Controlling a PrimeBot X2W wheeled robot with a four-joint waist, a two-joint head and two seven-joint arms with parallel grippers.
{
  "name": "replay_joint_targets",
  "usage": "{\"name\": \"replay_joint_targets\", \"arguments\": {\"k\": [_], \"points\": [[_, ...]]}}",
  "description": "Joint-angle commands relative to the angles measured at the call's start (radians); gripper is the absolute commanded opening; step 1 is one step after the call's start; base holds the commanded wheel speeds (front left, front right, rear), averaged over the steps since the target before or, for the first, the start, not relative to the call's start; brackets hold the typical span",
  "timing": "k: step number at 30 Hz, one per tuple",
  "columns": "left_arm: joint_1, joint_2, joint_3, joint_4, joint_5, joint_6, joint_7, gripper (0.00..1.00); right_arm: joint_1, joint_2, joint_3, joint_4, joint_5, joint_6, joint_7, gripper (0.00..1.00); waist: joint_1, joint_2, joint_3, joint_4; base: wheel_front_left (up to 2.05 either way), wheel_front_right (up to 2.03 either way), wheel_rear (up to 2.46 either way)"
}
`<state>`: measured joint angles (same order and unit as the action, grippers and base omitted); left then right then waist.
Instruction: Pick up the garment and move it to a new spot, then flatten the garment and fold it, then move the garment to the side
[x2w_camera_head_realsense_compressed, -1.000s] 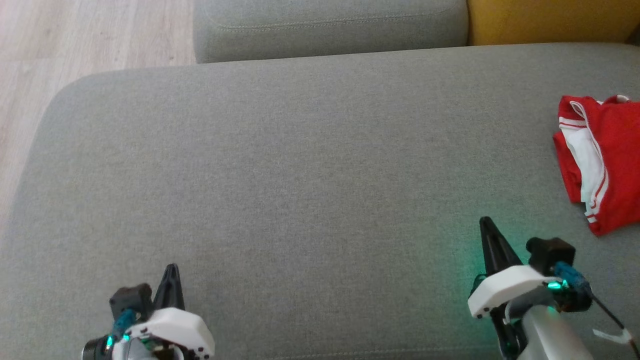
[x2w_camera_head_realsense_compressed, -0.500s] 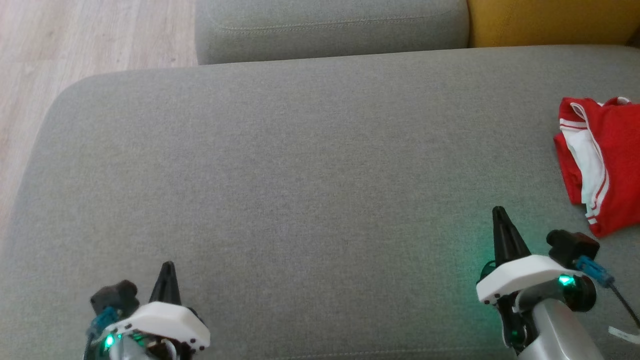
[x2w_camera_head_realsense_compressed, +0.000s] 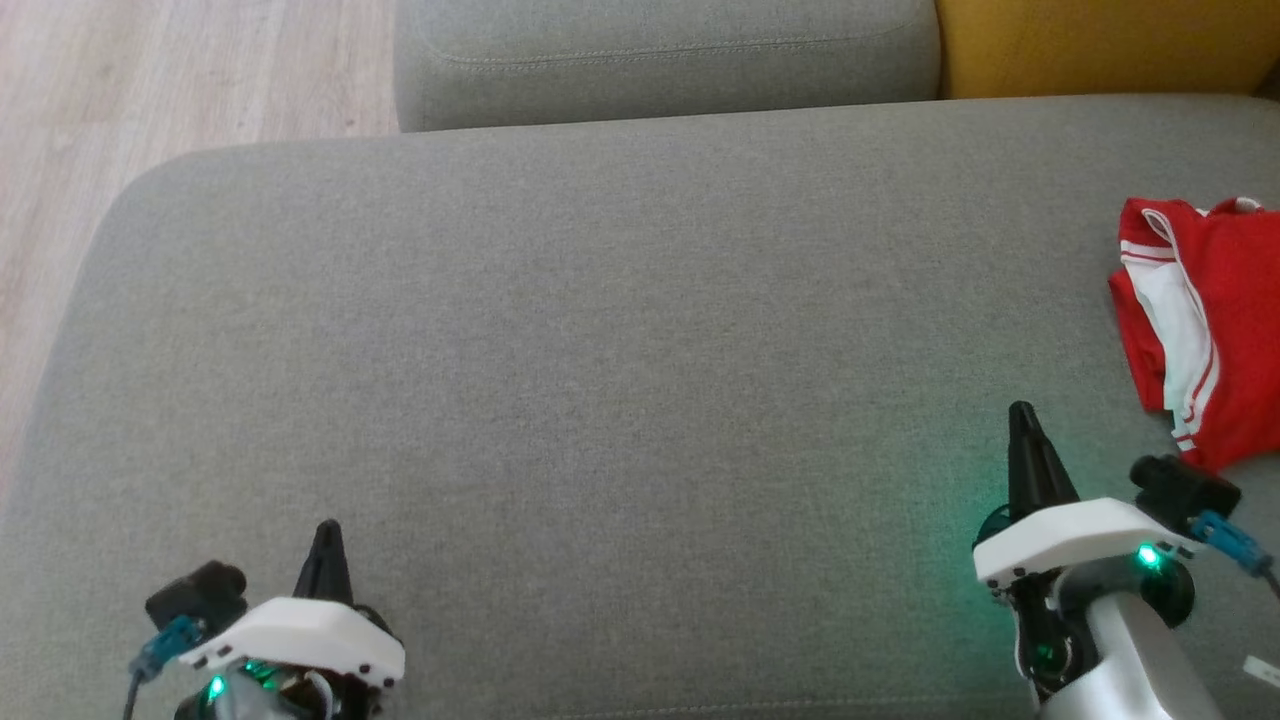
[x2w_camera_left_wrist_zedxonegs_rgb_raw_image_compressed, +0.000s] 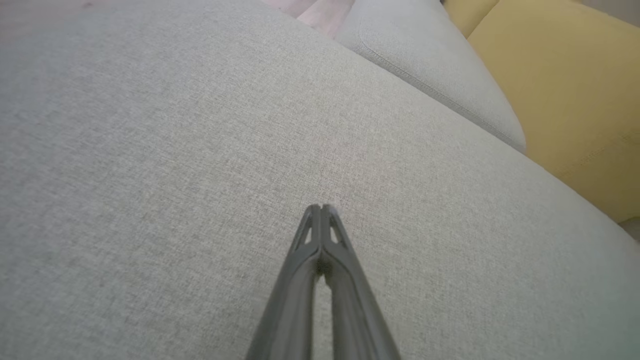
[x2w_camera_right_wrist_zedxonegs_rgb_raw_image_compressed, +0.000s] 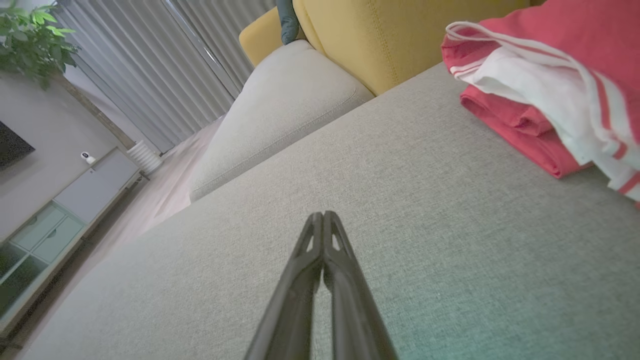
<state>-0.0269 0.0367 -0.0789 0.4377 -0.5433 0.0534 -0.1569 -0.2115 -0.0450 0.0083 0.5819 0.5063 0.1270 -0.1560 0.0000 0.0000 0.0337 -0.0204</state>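
Fingers, right gripper (x2w_camera_head_realsense_compressed: 1020, 412): pressed tip to tip, holding nothing, over the grey sofa seat (x2w_camera_head_realsense_compressed: 600, 350). Fingers, left gripper (x2w_camera_head_realsense_compressed: 326, 530): likewise together and empty.

Item: garment (x2w_camera_head_realsense_compressed: 1225, 320), red with white striped trim, lying in loose layers.

Location: ahead of your right fingertips and off to their right, near but not touching. It is well apart from your left fingertips, far to their right. Its outer side runs past the head view's edge.

Handling, as judged: light, soft and limp, not fragile. Expect it to sag and fall open once lifted, and the loose white panel on top may slide off the red layers.

Hold: part your right fingers and pinch the thick red edge nearest them, through every layer.

Orientation: the long axis seems to run roughly parallel to your right fingers. The white panel lies along the side facing them.
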Motion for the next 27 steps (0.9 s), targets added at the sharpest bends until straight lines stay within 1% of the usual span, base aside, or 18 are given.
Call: {"name": "replay_joint_targets", "arguments": {"k": [1,9,27], "points": [[-0.050,0.006,0.024,-0.038,-0.021,-0.007,0.004,0.00,-0.018,-0.004,-0.002,-0.042,0.024,0.001,0.008,0.00,0.0000,0.0000,0.000,0.000,0.00,0.00,0.00],[-0.053,0.007,0.043,-0.055,-0.137,-0.027,0.034,0.00,-0.005,-0.004,-0.015,-0.075,0.143,0.001,0.037,0.00,0.0000,0.0000,-0.004,0.002,0.00,0.00,0.00],[-0.059,0.008,0.076,-0.086,-0.345,-0.062,0.087,0.00,0.019,-0.005,-0.039,-0.133,0.358,0.002,0.089,0.00,0.0000,0.0000,-0.010,0.006,0.00,0.00,0.00]]}}
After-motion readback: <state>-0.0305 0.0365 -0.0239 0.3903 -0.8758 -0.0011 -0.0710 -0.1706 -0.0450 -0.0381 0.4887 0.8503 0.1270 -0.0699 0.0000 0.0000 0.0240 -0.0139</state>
